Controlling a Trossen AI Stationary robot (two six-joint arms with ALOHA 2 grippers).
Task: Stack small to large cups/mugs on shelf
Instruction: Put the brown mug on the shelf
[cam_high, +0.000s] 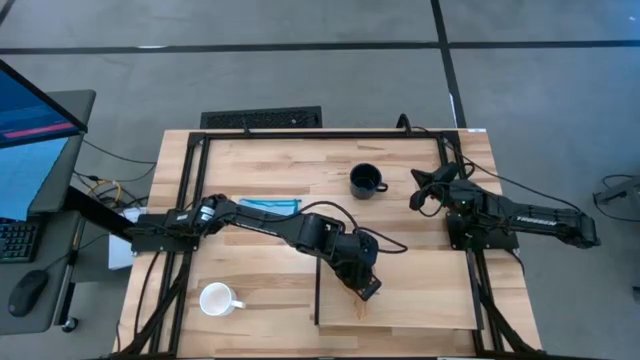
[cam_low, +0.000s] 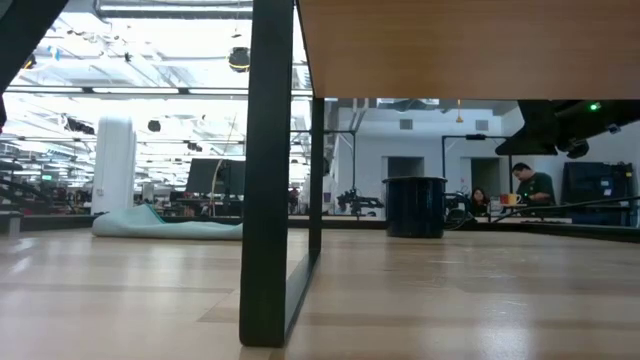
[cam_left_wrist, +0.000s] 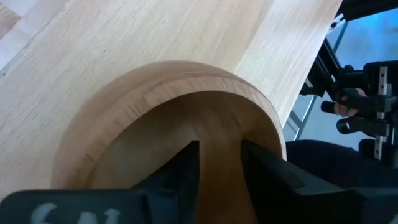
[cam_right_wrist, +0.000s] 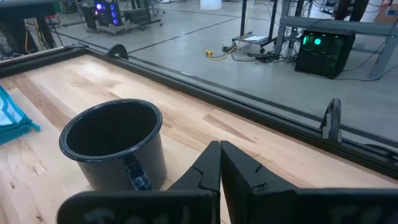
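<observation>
We see left end effector (cam_high: 366, 284) over shelf (cam_high: 420, 300) near front edge of worktop (cam_high: 270, 170), fingers part open over mouth of wooden cup (cam_left_wrist: 168, 124). Judge first cup being placed; none stacked yet. Black mug (cam_high: 366, 181) waits toward rear edge, white mug (cam_high: 217, 299) at front-left corner. Right end effector (cam_high: 420, 196) idle just beside black mug, fingers pressed together. Wooden cup shows clearly only in left wrist view; high view hides most of it under arm.
</observation>
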